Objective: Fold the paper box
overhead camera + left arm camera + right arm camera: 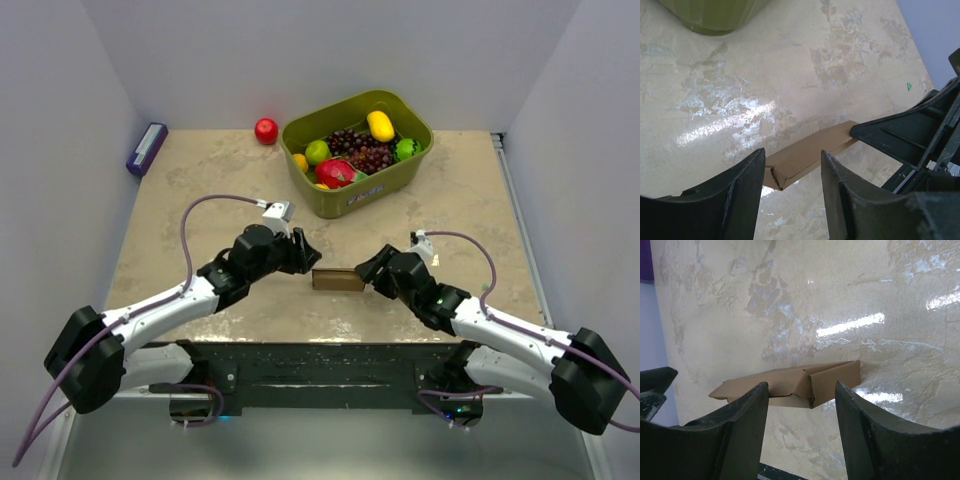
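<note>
Closest to me, two black-and-white arms reach inward from the near edge. The left end effector (792, 158) is released, its fingers spread over one end of the plain brown thin-cardboard paper box (337, 279). The right end effector (800, 390) is released too, its fingers apart just short of the other end. The box lies partly collapsed on the glossy beige marbled surface (470, 230) between them, one end flap bent inward. I'd judge it very light, thin and springy, quick to crease wrongly and liable to skate on that sheen. It is better pinned at one end while a flap is taken by its free edge. Beyond sits an olive-green plastic bin (372, 192) of fruit. A round red fruit (266, 131) lies near it, and a small purple rectangular box (146, 148) at the far left.
</note>
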You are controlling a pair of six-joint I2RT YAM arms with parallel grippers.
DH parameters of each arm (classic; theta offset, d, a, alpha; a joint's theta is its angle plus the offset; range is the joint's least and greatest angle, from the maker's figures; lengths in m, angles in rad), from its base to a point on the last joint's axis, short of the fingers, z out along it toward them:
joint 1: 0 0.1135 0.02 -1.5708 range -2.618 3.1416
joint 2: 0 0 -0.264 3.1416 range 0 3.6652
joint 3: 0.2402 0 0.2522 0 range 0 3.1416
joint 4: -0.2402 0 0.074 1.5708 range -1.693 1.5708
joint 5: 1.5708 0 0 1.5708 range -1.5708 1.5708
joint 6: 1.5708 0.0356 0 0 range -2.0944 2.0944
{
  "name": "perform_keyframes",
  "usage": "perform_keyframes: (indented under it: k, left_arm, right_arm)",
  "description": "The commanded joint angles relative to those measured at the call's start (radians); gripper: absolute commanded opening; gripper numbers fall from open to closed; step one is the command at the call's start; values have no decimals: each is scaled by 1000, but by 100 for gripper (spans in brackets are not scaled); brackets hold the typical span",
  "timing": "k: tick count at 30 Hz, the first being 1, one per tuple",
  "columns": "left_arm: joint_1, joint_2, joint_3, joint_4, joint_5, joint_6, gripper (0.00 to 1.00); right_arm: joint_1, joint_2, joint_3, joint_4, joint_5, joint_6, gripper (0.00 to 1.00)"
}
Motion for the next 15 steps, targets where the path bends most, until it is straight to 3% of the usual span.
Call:
perform_keyframes:
  k: [1,15]
  left_arm:
    - [10,32,-18,84,55,-28,52]
    - [10,91,-71,107,23,-19,49]
  right_arm:
    - [-1,-6,-33,-61,58,-4,57]
    - [-3,4,-35,-50,51,-6,57]
